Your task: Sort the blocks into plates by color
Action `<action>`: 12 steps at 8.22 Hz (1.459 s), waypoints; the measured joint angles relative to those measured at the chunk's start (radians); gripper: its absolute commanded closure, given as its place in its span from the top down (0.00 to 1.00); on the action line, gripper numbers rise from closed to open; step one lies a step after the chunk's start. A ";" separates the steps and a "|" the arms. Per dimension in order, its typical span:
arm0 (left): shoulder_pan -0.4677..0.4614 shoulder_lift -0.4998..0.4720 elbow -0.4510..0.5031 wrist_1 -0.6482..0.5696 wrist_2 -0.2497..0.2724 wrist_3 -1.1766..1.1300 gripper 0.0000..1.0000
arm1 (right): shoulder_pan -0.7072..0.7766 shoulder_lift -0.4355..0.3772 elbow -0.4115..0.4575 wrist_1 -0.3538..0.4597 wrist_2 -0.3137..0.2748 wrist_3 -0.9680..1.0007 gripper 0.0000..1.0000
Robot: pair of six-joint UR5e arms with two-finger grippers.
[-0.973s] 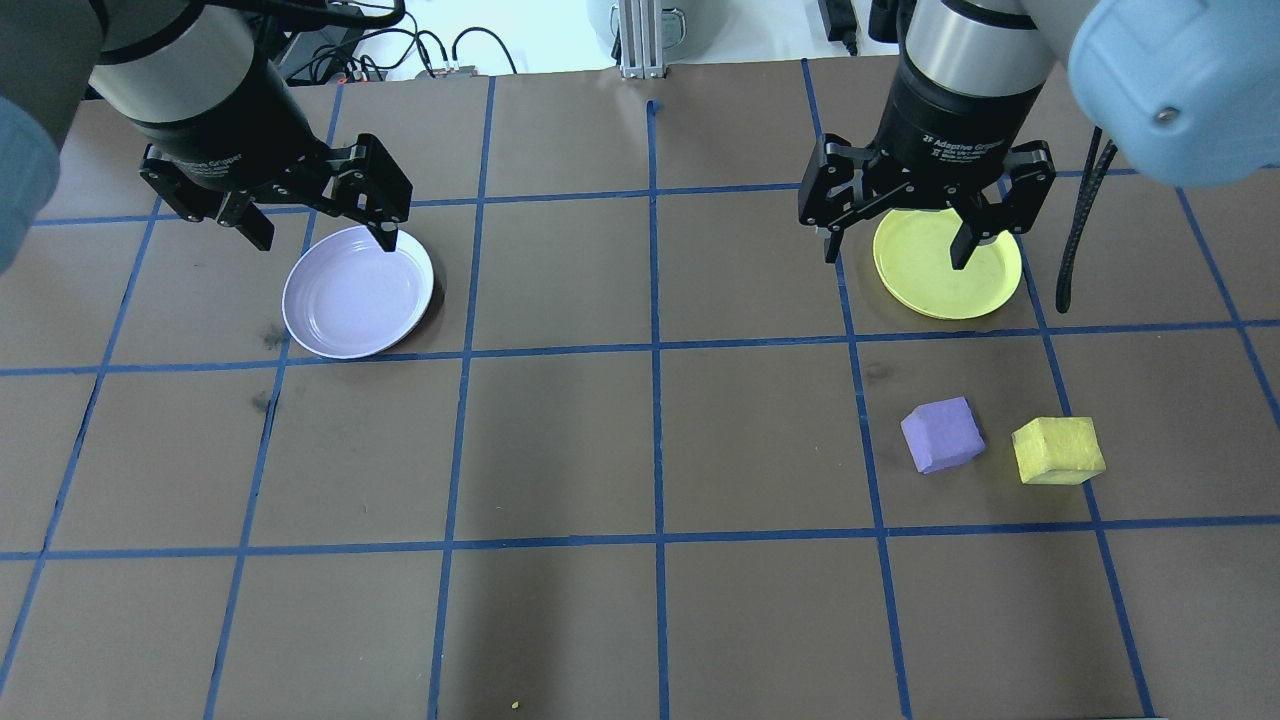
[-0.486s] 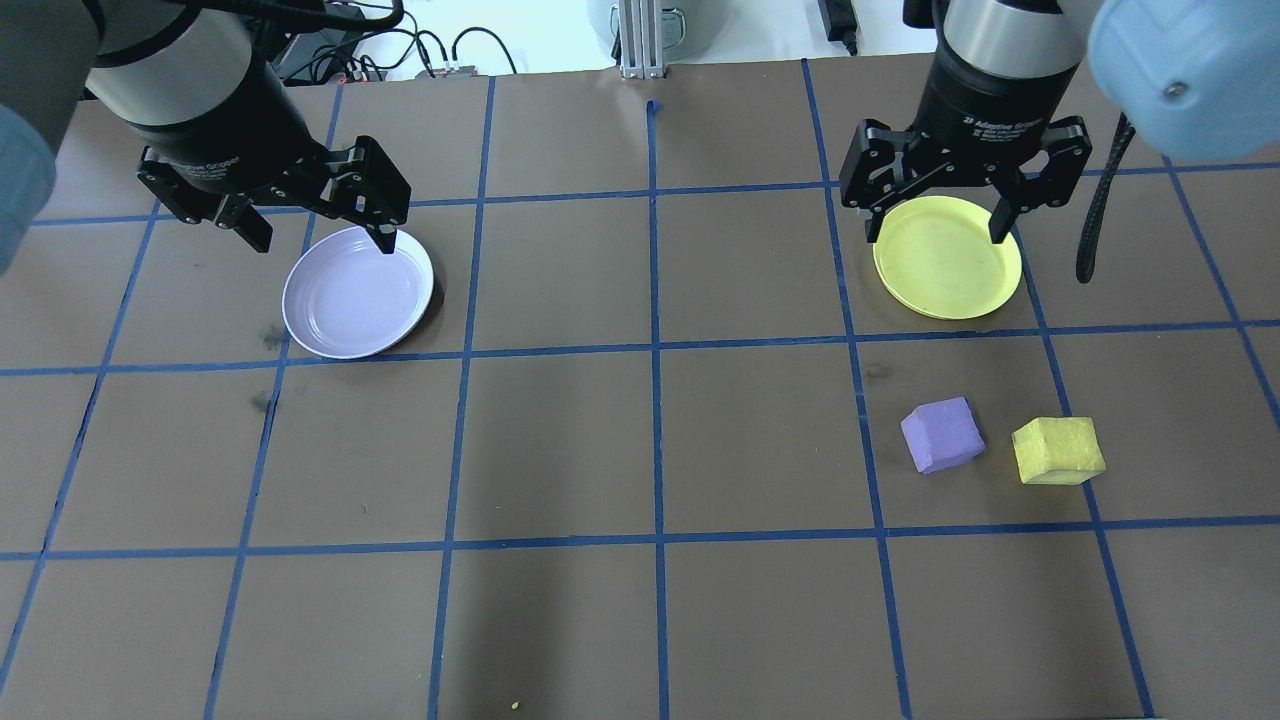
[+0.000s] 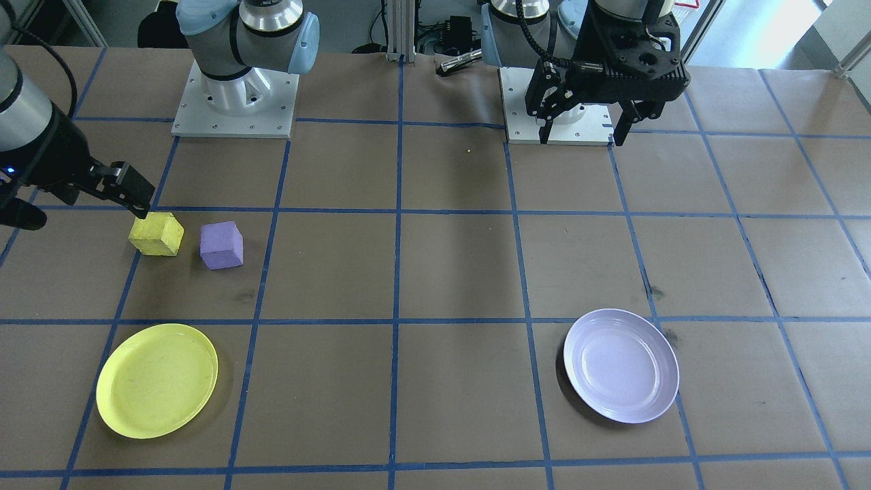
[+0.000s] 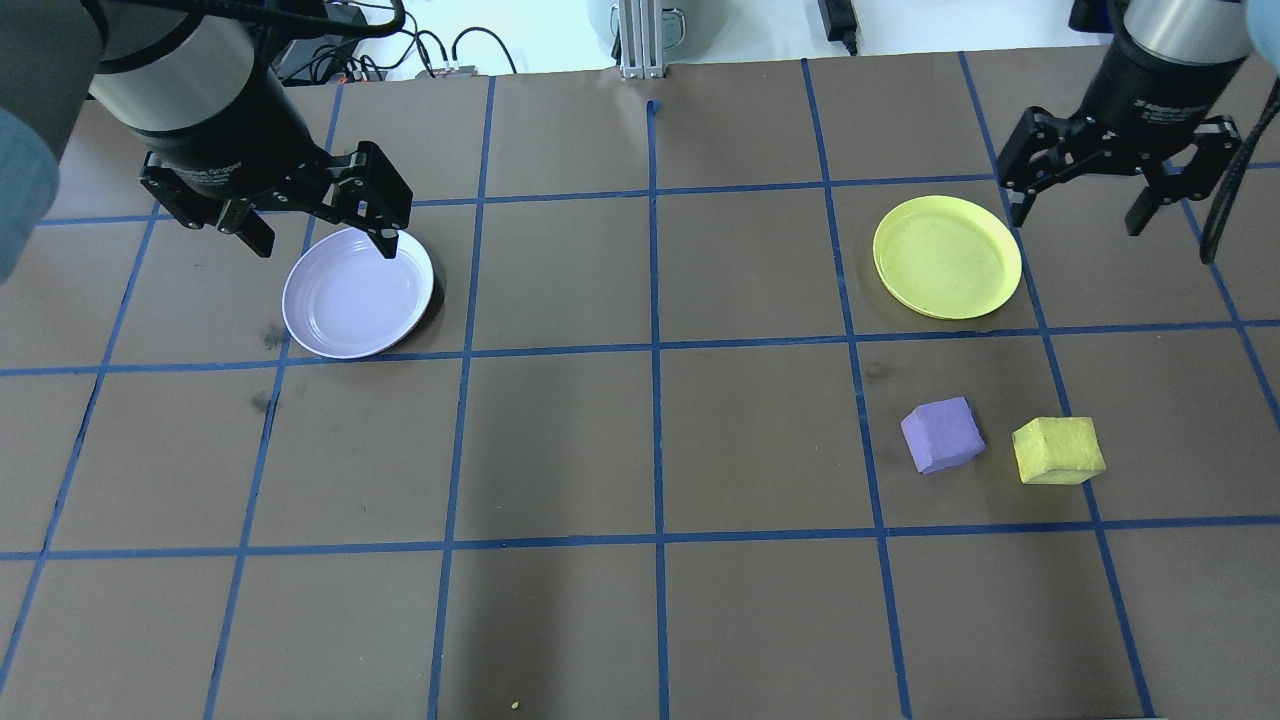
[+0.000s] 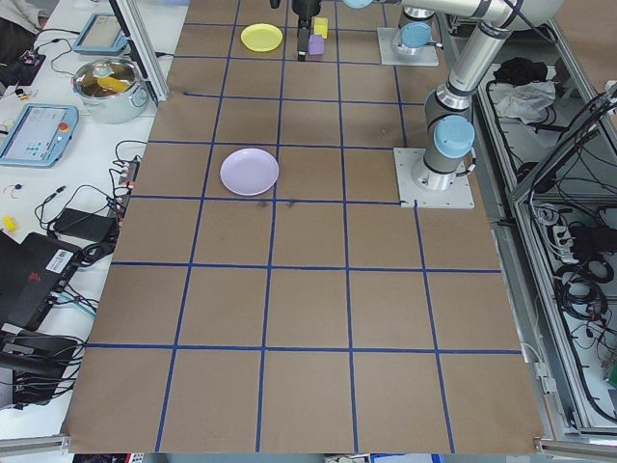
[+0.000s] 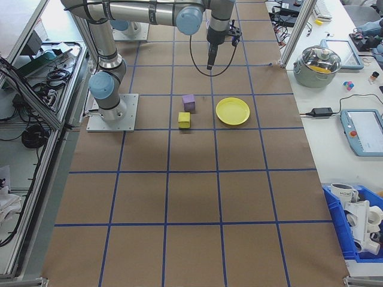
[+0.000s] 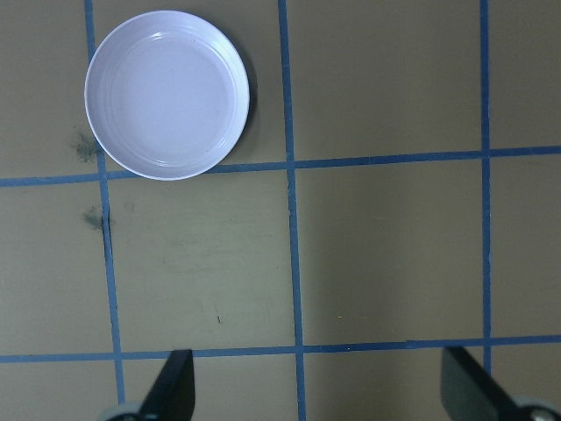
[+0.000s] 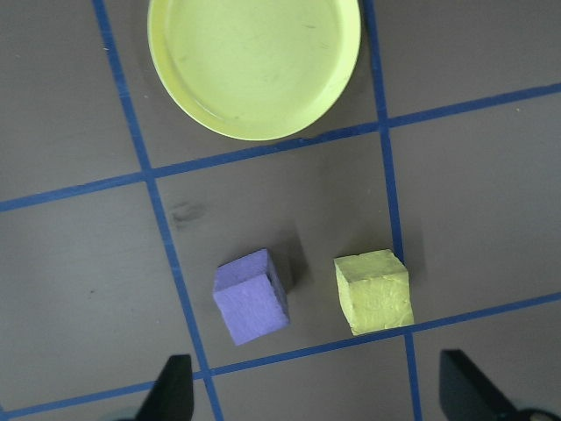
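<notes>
The purple block (image 4: 942, 434) and the rough yellow block (image 4: 1058, 450) lie side by side on the brown table, a small gap between them. Beyond them sits the empty yellow plate (image 4: 947, 256). The empty lavender plate (image 4: 358, 292) is far off on the left. My right gripper (image 4: 1078, 220) hangs open in the air, to the right of the yellow plate; its wrist view looks down on the purple block (image 8: 252, 296), the yellow block (image 8: 374, 292) and the yellow plate (image 8: 254, 61). My left gripper (image 4: 325, 245) is open and empty, high over the bare table, nearer me than the lavender plate.
Blue tape lines divide the table into squares. The two arm bases (image 3: 235, 102) (image 3: 558, 109) stand at the robot's edge. Cables (image 4: 440, 50) and a metal post (image 4: 640, 40) lie past the far edge. A lidded pot (image 6: 321, 64) sits on the side bench.
My right gripper has swung to the right, from above the yellow plate to beside it, and stays open. The left gripper, blocks and plates have not moved.
</notes>
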 measured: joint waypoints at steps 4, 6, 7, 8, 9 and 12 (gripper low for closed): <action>0.000 0.002 -0.009 0.002 -0.001 0.001 1.00 | -0.118 0.018 0.348 -0.329 -0.016 -0.139 0.98; 0.000 0.003 -0.011 0.002 0.000 0.001 1.00 | -0.148 0.020 0.514 -0.541 -0.034 -0.225 0.98; 0.000 0.004 -0.012 0.002 -0.001 0.001 1.00 | -0.174 0.020 0.557 -0.581 -0.037 -0.261 1.00; 0.000 0.005 -0.012 0.002 -0.002 0.001 1.00 | -0.191 0.022 0.584 -0.601 -0.036 -0.283 1.00; 0.000 0.006 -0.012 0.002 -0.001 0.001 1.00 | -0.199 0.032 0.599 -0.609 -0.035 -0.294 0.99; 0.000 0.010 -0.013 0.000 0.001 0.002 1.00 | -0.204 0.112 0.609 -0.618 -0.046 -0.315 0.61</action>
